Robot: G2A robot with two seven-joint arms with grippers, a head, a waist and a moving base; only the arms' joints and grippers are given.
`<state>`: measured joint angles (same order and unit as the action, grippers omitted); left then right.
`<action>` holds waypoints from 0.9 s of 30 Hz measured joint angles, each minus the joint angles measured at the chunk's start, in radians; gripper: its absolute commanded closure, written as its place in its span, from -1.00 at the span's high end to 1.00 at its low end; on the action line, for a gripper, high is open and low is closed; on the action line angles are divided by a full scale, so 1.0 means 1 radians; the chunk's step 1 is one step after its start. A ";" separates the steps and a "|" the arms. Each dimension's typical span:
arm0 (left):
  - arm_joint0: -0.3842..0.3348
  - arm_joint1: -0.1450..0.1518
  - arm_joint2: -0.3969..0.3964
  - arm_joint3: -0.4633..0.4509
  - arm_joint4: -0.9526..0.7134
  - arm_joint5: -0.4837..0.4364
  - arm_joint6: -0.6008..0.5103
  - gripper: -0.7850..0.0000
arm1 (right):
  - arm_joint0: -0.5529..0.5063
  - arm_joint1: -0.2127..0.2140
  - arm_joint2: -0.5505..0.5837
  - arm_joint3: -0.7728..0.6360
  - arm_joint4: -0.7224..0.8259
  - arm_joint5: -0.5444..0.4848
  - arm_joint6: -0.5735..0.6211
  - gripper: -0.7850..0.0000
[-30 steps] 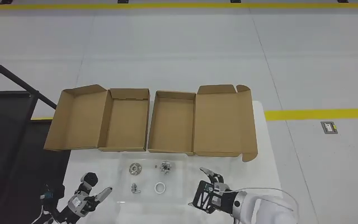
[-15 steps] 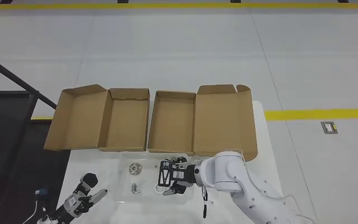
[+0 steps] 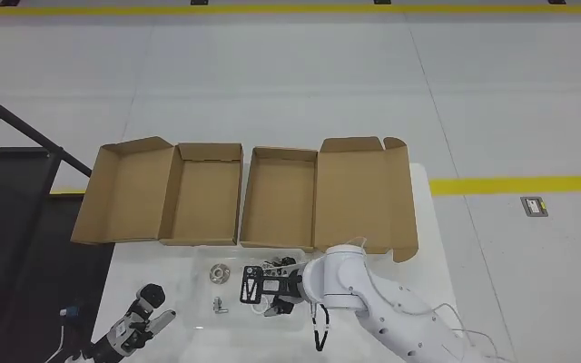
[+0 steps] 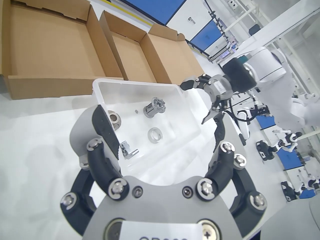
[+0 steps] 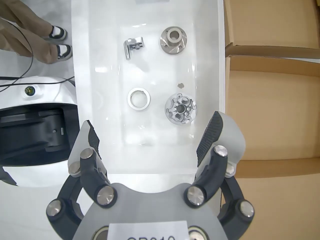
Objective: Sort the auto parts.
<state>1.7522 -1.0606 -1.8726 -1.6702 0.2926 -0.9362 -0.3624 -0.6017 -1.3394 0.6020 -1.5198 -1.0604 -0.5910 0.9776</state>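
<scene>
Brand print on blue wall panels (image 4: 155, 3)

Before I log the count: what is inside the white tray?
The white tray holds a flanged hub, a small bracket, a plain ring and a toothed hub. The fingers of the right gripper cover its near corners.

i count four metal parts, one of each kind: one flanged disc (image 5: 173, 40), one small bracket (image 5: 132, 47), one plain ring (image 5: 139, 98) and one toothed hub (image 5: 180, 109). there is one white tray (image 5: 80, 76). i see two open cardboard boxes, the left box (image 3: 207, 195) and the right box (image 3: 280, 198). two claws: left claw (image 4: 160, 126), right claw (image 5: 152, 126).
</scene>
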 measured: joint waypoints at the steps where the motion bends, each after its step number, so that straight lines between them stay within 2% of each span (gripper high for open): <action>1: -0.002 0.003 -0.001 0.002 -0.021 0.003 -0.017 1.00 | 0.023 -0.013 -0.021 0.021 0.006 0.010 0.009 1.00; 6: -0.004 0.004 -0.003 0.003 -0.033 0.005 -0.027 1.00 | 0.133 -0.079 -0.112 0.159 0.035 0.015 0.005 1.00; 7: -0.004 0.004 -0.003 0.002 -0.032 0.005 -0.027 1.00 | 0.148 -0.090 -0.123 0.184 0.040 0.007 0.000 0.91; 8: -0.004 0.004 -0.003 0.002 -0.032 0.005 -0.027 1.00 | 0.161 -0.099 -0.134 0.209 0.044 0.002 -0.005 1.00; 11: -0.004 0.004 -0.002 0.002 -0.032 0.005 -0.027 1.00 | 0.193 -0.131 -0.168 0.280 0.048 0.004 -0.013 0.98; 12: -0.004 0.004 -0.002 0.002 -0.032 0.005 -0.027 1.00 | 0.201 -0.142 -0.180 0.302 0.047 0.004 -0.019 0.94; 14: -0.004 0.004 -0.002 0.002 -0.032 0.005 -0.027 1.00 | 0.209 -0.156 -0.193 0.331 0.044 0.003 -0.029 0.70; 17: -0.004 0.004 -0.002 0.002 -0.032 0.005 -0.027 1.00 | 0.218 -0.176 -0.210 0.369 0.034 0.004 -0.043 0.72; 18: -0.004 0.004 -0.002 0.002 -0.032 0.005 -0.027 1.00 | 0.220 -0.181 -0.213 0.377 0.032 0.008 -0.042 0.64; 19: -0.004 0.004 -0.002 0.002 -0.032 0.005 -0.027 1.00 | 0.221 -0.185 -0.215 0.385 0.031 0.014 -0.037 0.47; 27: -0.004 0.004 -0.002 0.002 -0.032 0.005 -0.027 1.00 | 0.238 -0.227 -0.231 0.441 0.029 0.082 0.040 0.58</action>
<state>1.7486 -1.0565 -1.8751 -1.6677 0.2601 -0.9310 -0.3893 -0.3638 -1.5662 0.3710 -1.0791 -1.0310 -0.5094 1.0176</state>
